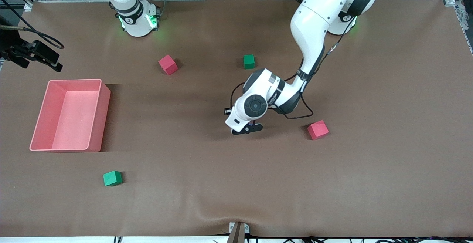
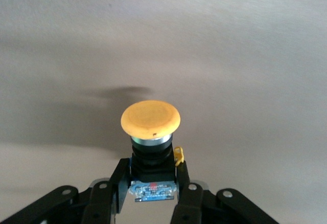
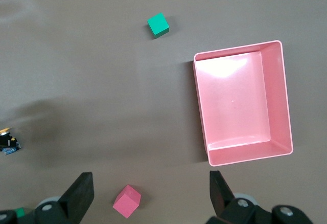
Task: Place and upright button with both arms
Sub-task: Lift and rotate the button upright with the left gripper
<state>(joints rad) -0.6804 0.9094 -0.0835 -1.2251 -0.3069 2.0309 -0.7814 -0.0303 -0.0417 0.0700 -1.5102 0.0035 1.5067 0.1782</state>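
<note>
The button point(image 2: 150, 117) has a round orange cap on a black body with a small blue board at its base. My left gripper point(image 2: 152, 175) is shut on that black body, and the cap points away from the wrist. In the front view the left gripper point(image 1: 248, 128) is low over the middle of the table, between a green cube point(image 1: 249, 61) and a red cube point(image 1: 317, 130). I cannot tell whether the button touches the table. My right gripper point(image 3: 150, 191) is open and holds nothing. It hangs high over another red cube point(image 3: 126, 201) and is at the left edge of the front view.
A pink bin point(image 1: 75, 80) point(image 3: 237, 48) stands toward the right arm's end of the table. A red cube point(image 1: 168, 64) lies near the right arm's base. A green cube point(image 1: 112, 178) point(image 3: 158, 25) lies nearer the front camera than the bin.
</note>
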